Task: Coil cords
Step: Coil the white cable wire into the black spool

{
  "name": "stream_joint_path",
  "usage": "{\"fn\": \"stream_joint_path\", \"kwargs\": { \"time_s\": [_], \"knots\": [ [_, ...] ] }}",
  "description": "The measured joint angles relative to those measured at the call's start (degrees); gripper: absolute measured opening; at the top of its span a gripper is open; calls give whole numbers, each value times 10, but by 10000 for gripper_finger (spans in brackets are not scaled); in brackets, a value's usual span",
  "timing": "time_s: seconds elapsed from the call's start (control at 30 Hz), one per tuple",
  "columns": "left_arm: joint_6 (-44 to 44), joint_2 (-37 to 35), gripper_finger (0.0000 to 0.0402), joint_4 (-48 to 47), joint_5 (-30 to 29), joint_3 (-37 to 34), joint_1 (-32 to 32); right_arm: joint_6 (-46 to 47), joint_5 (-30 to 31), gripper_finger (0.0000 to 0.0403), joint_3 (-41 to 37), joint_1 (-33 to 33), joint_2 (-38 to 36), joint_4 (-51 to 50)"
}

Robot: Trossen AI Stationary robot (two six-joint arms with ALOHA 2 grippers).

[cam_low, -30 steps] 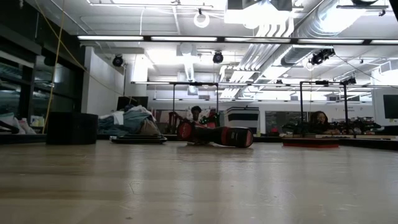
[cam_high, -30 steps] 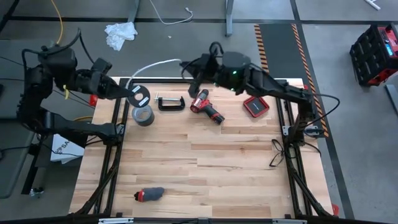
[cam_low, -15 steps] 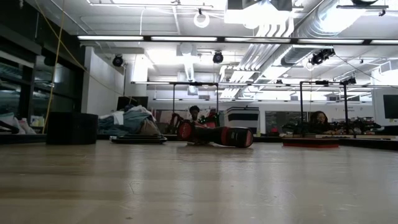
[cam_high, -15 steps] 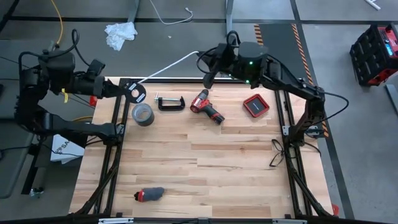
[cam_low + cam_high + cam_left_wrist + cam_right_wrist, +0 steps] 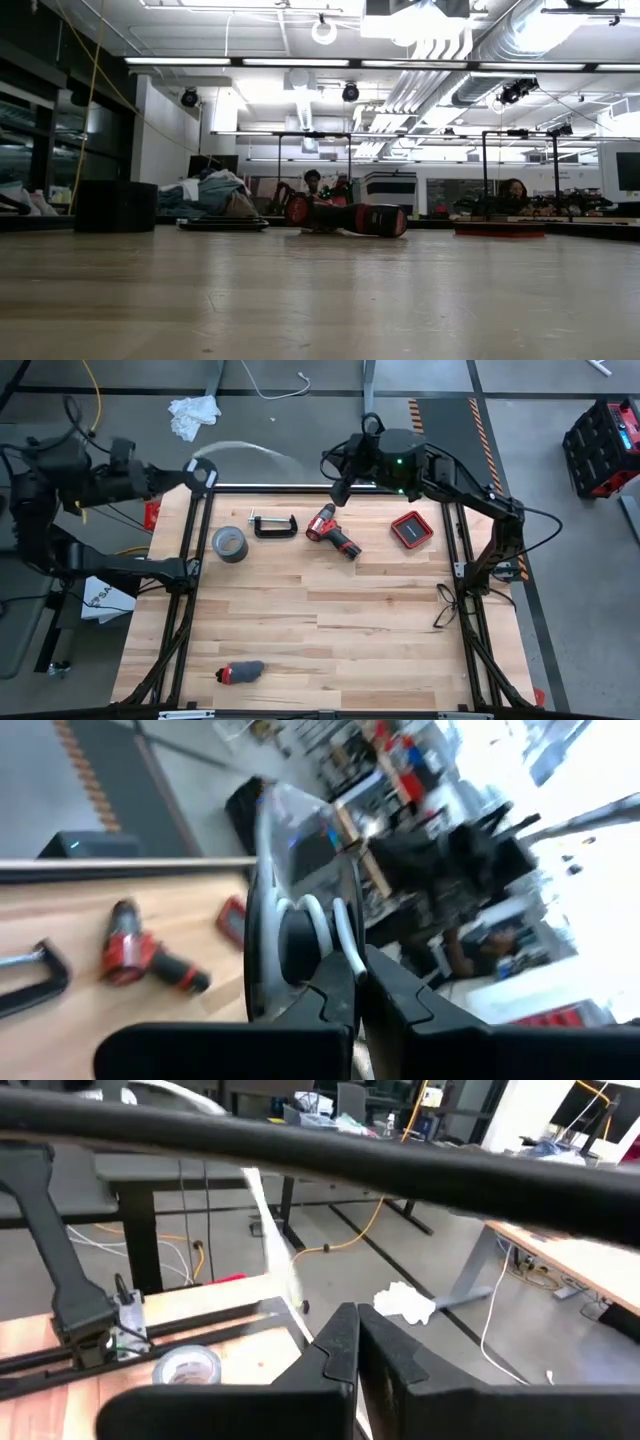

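1. Your biggest risk is the cable (image 5: 262,452) slipping out at the right end. It hangs in a blurred arc in the air beyond the table's far edge (image 5: 300,488), and a sharp pull from either side could strip it from the fingers.
2. The left gripper (image 5: 190,473) is clamped on the cable's black disc (image 5: 201,474), held just off the far left corner. If you twist there, the cable could kink at the disc instead of forming a loop.
3. The right gripper (image 5: 337,487) sits over the far edge, near the red drill (image 5: 332,532). Its fingers are together; the cable seems to run into them, but the blur leaves that unsure.
4. The left arm reaches in from outside the frame, forearm roughly level; the right arm folds back over the far rail, wrist pointing left.
5. Drop the slack low and it could snag the C-clamp (image 5: 272,523) or tape roll (image 5: 229,543).
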Motion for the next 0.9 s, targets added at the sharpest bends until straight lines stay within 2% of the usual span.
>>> {"fn": "stream_joint_path", "kwargs": {
  "time_s": [0.1, 0.2, 0.37, 0.47, 0.6, 0.67, 0.8, 0.9],
  "knots": [
    [-3, 1, 0, 27, -2, 1, 0, 2, 3, 1, 0, 0, 3, -16],
    [-3, 0, 0, 14, -2, 0, 0, 1, 15, 1, 0, 0, 3, -30],
    [13, 1, 0, 4, 21, 0, 0, 1, -17, 1, 0, -1, -1, -20],
    [82, 7, 0, -8, 57, 1, 0, 14, -67, 0, 0, -2, 3, -20],
    [164, 33, 0, -107, 90, 0, 0, 50, -166, 0, 0, -3, 10, -18],
    [187, 56, 0, -157, 111, 0, 0, 69, -197, 0, 0, -3, 18, -22],
    [263, 110, 0, -167, 184, 0, 0, 91, -208, 2, 0, -3, 40, -55],
    [338, 137, 0, -163, 183, -1, 0, 102, -208, 15, 0, -3, 56, -93]
  ]
}}
